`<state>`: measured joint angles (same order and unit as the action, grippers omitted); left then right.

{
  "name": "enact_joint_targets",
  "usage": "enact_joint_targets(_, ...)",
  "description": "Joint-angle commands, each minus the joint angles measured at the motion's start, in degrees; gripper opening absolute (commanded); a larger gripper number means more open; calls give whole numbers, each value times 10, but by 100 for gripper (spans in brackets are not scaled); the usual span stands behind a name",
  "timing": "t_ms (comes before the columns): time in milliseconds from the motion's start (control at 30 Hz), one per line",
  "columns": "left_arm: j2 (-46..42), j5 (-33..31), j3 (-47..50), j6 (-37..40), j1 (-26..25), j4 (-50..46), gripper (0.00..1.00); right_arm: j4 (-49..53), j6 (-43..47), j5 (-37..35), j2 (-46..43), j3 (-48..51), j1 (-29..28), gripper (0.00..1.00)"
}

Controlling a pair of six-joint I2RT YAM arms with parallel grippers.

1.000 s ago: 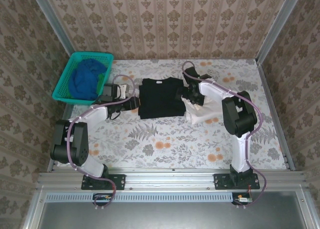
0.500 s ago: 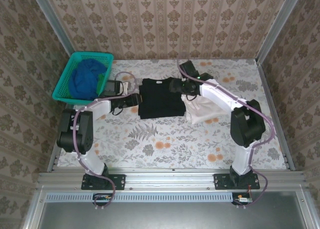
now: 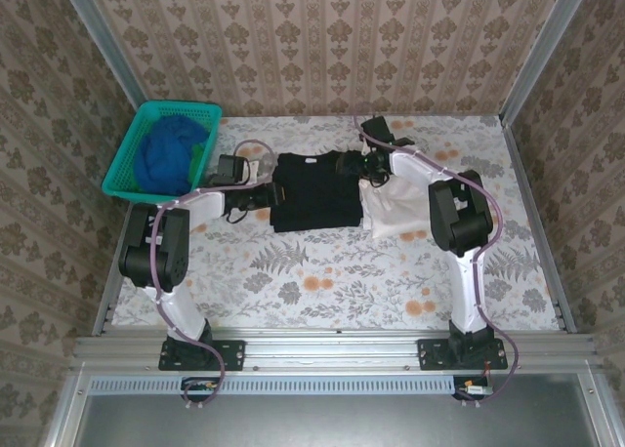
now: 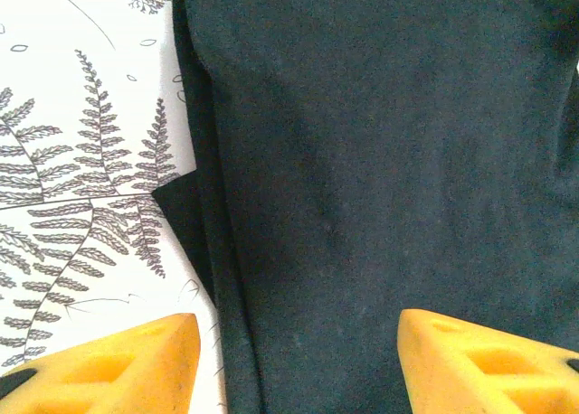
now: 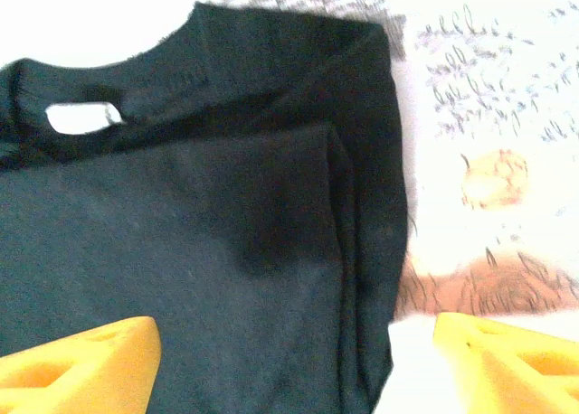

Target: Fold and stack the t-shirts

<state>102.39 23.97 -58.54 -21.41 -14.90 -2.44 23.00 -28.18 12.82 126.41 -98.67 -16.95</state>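
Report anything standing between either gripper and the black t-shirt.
Nothing visible does. The left gripper and right gripper, both open, each straddle a side edge of the black t-shirt, with nothing lying between their fingers and the cloth.

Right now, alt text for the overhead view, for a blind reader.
A folded black t-shirt lies with the left gripper at its left edge and the right gripper at its far right corner. A pale t-shirt lies to its right; a blue t-shirt sits in a teal basket at far left.
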Motion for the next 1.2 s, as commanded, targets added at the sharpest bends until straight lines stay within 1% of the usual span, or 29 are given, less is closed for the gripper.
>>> enact_joint_targets(0,-2,-4,-10,1,9,-14,61,-59,8,113,48,-35,16,83)
enact_joint_targets(33,-2,-3,-10,2,11,-15,61,-59,4,138,59,-50,19,84)
enact_joint_targets(100,0,-2,-11,5,13,-20,61,-52,1,149,64,-64,20,85)
enact_joint_targets(233,3,-1,-16,9,14,-24,62,-22,7,93,21,-58,18,89)
enact_joint_targets(267,6,0,-20,10,14,-27,62,-10,10,68,1,-51,15,89)
enact_joint_targets(333,9,0,-30,13,14,-35,64,24,29,-8,-44,-37,4,89)
enact_joint_targets(367,10,-3,-34,13,14,-38,64,35,33,-63,-74,-18,-7,89)
enact_joint_targets(400,11,-5,-38,14,14,-39,65,32,34,-100,-102,6,-17,88)
enact_joint_targets(467,25,-2,-52,19,11,-39,66,-3,11,-156,-154,78,-40,82)
enact_joint_targets(533,50,-3,-81,20,7,-50,65,-28,-1,-142,-169,121,-63,78)
enact_joint_targets(600,78,2,-113,19,0,-68,61,-19,-9,-153,-155,130,-91,78)
enact_joint_targets(667,99,5,-133,20,-6,-80,56,-20,-19,-140,-128,130,-110,78)
enact_joint_targets(733,101,10,-127,15,-7,-79,52,-37,-30,-115,-104,133,-119,77)
enact_joint_targets(767,94,8,-117,13,-5,-76,52,-37,-33,-112,-92,130,-127,76)
enact_joint_targets(867,48,-1,-62,4,9,-66,53,-23,-29,-108,-64,115,-149,76)
enact_joint_targets(1000,-28,-3,7,-10,41,-59,55,-14,-35,-105,-53,116,-185,75)
enact_joint_targets(1100,-93,-14,47,-7,65,-77,58,-3,-43,-106,-58,137,-214,75)
enact_joint_targets(1167,-136,-27,77,-1,77,-89,60,-7,-49,-107,-76,169,-237,74)
